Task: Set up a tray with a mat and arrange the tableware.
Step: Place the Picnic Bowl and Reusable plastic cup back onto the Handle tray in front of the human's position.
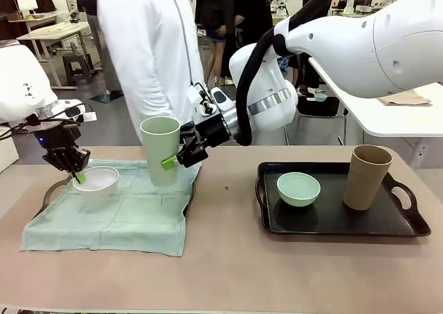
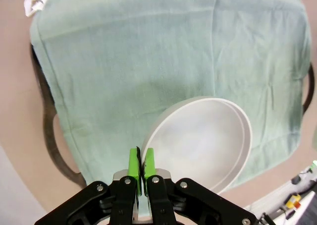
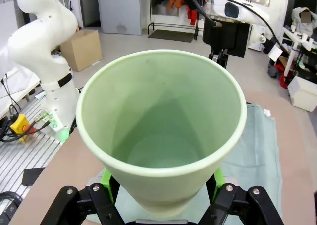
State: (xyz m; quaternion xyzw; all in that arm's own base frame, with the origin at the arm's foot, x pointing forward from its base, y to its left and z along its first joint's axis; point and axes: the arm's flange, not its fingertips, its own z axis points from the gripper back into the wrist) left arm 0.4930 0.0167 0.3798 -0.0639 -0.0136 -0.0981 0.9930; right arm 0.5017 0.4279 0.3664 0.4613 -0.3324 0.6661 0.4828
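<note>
A pale green mat (image 1: 111,220) covers the left tray, whose dark handle (image 1: 47,196) shows at the mat's edge. On the mat's back left part sits a white bowl (image 1: 97,181). My left gripper (image 1: 79,177) is shut on its rim. The left wrist view shows the green pads (image 2: 132,163) pinching the bowl (image 2: 203,140) over the mat (image 2: 163,51). My right gripper (image 1: 173,159) is shut on the upright pale green tumbler (image 1: 160,151) over the mat's back right part. I cannot tell whether its base touches. The right wrist view shows the tumbler (image 3: 163,131) between the pads (image 3: 106,178).
A black tray (image 1: 332,220) at the right holds a mint green bowl (image 1: 298,189) and a tan-brown tumbler (image 1: 367,177). A person in a white top (image 1: 145,51) stands at the far side. Bare tabletop (image 1: 228,210) lies between the trays.
</note>
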